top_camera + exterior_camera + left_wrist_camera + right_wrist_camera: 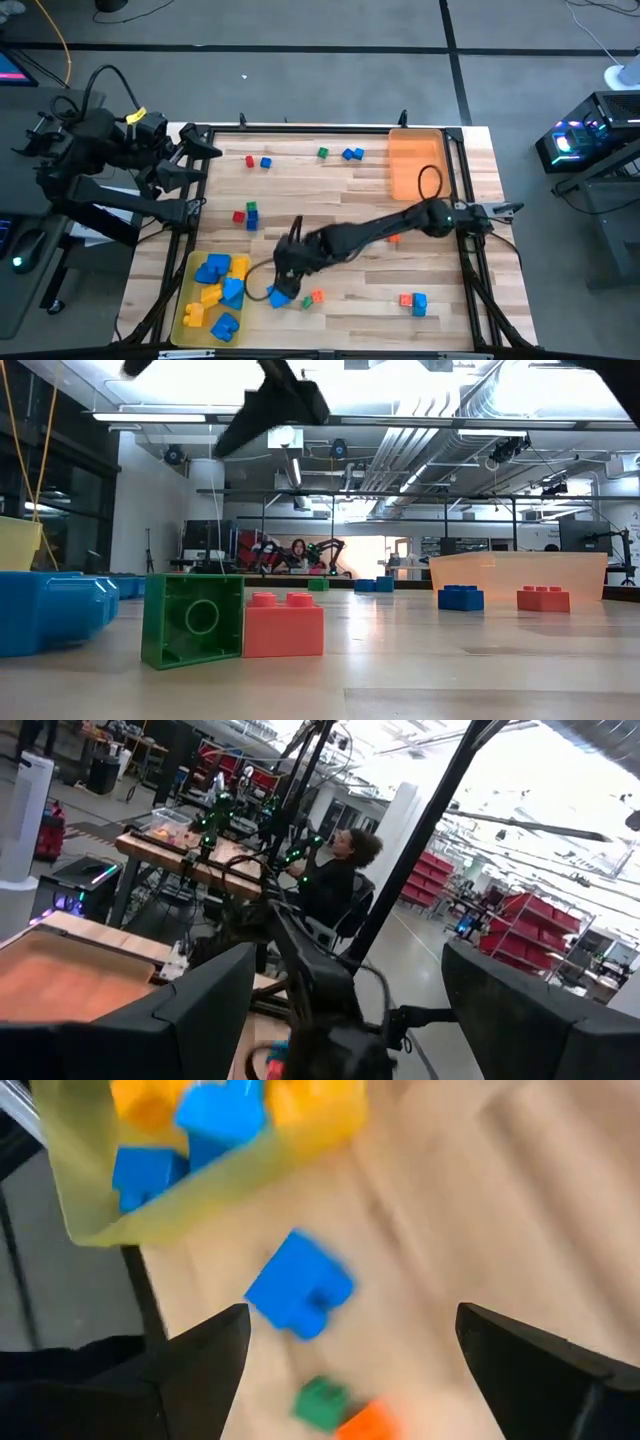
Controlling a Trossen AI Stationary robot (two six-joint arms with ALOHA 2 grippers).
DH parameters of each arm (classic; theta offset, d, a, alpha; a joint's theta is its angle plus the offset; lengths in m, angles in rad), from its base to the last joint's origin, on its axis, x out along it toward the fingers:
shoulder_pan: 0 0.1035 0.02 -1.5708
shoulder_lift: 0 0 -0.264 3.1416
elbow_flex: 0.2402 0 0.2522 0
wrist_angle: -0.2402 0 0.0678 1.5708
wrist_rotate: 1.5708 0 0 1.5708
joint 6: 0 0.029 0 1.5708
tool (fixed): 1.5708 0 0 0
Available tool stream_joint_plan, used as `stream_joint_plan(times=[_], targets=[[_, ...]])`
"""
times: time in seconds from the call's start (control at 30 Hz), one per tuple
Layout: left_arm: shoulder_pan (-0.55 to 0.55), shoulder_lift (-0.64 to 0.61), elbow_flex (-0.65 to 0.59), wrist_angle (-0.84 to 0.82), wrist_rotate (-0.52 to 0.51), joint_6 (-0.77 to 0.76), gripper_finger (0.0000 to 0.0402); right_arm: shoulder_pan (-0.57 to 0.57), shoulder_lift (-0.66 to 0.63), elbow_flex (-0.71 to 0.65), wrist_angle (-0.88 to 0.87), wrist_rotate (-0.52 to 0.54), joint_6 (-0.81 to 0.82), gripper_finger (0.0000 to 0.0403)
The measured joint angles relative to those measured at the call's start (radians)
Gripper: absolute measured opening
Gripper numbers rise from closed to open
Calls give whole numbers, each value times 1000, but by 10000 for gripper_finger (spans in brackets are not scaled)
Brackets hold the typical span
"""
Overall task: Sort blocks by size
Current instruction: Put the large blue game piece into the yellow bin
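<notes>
Just beside the yellow tray [188, 300] edge, the right claw [345, 1355] gapes wide above 1 blue block [298, 1283], holding nothing.

blue block [300, 1285], yellow tray [150, 1215], spread gripper [350, 1350]

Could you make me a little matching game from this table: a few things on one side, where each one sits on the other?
Things:
1. yellow tray
2. orange tray
3. right pincer
4. left pincer

Places:
A. open, at the table's far left edge, over no block
B. far right corner of the table
C. open, right above a blue block lying just outside the yellow tray
D. near left corner, holding large blue and yellow blocks

Pairs: 1-D, 2-B, 3-C, 4-A
</notes>
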Motion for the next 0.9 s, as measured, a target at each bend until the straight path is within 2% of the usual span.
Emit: stream_joint_plan(times=[0.1, 0.37, 0.9], targets=[[0, 7, 0, -9, 0, -1, 307, 10, 50, 0, 53, -13, 145, 350], [0, 39, 0, -16, 0, -14, 307, 17, 160, -1, 177, -30, 335, 336], [-1, 96, -1, -38, 0, -24, 307, 57, 172, 0, 201, -29, 395, 330]])
